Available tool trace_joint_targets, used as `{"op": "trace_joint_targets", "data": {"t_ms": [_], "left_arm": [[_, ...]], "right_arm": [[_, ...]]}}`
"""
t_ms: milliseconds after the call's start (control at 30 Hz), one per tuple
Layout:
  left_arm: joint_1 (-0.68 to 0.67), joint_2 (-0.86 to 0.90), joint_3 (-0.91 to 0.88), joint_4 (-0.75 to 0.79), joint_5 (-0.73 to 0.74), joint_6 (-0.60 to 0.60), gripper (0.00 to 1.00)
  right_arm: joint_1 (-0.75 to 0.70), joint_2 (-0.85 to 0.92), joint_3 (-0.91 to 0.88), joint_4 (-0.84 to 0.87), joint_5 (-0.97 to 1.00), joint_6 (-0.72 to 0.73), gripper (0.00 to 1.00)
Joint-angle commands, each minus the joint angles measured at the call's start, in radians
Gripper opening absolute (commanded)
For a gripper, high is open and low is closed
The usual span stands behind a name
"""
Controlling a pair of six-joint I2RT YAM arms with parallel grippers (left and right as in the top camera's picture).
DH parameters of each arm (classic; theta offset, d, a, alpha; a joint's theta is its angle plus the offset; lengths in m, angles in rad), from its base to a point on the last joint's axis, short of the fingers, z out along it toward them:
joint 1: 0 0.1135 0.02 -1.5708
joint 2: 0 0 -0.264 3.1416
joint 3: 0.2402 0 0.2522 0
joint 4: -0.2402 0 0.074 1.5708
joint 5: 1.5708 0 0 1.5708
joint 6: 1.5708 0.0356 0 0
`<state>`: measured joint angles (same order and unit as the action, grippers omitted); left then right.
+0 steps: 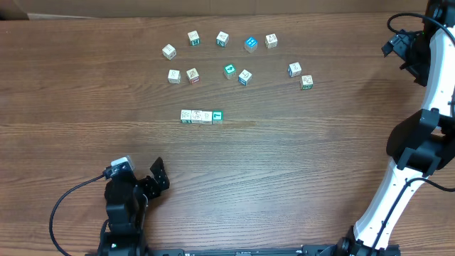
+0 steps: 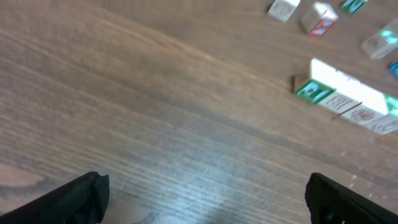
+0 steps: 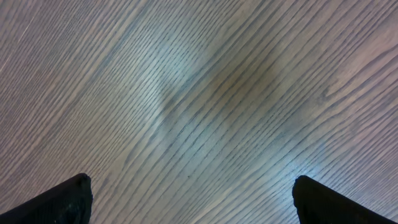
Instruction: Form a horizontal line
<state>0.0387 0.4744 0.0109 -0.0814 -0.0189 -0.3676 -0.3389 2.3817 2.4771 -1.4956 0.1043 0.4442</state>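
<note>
Hanging wide open with nothing between its matte black fingers point(image 2: 74, 199), the left gripper point(image 2: 205, 208) sits low over bare table point(image 1: 320, 156), on the robot's side of the horizontal line point(image 1: 202, 116) and to its left. It is apart from the cubes, probably so the row does not get nudged. The right gripper point(image 3: 189, 205) is just as wide and just as empty, far off to the right of the line, with only wood grain beneath it. The line itself lies mid-table: four small wooden cubes with crisp square edges, touching side to side, three with pale printed tops and a teal cube point(image 1: 217, 116) closing the right end. It looks straight and complete, which would explain both arms standing clear. Beyond the line, on its far side, loose cubes point(image 1: 229, 70) lie scattered and turned at odd angles, white, teal and one blue cube point(image 1: 250, 44). The tabletop is brown, streaky-grained and faintly glossy.
</note>
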Motion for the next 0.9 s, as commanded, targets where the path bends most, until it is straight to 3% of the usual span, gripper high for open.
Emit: {"op": "trace_joint_targets", "data": {"t_ms": [0,167,567,867], "left_arm": [[-0.006,-0.097,-0.006,0.007,0.009,-0.014,0.99],[-0.006,-0.237,-0.006,0.007,0.008,-0.005,1.0],[-0.042,-0.442,-0.006,0.004,0.011,0.404,1.0],[-0.045,-0.472,-0.006,0.004,-0.003,0.533,1.0]], "right_arm": [[-0.003,-0.017,-0.003,0.002,0.002,-0.004,1.0],[-0.003,-0.017,-0.003,0.002,0.002,-0.004,1.0],[-0.003,-0.017,-0.003,0.002,0.002,-0.004,1.0],[-0.003,-0.017,-0.003,0.002,0.002,-0.004,1.0]]}}
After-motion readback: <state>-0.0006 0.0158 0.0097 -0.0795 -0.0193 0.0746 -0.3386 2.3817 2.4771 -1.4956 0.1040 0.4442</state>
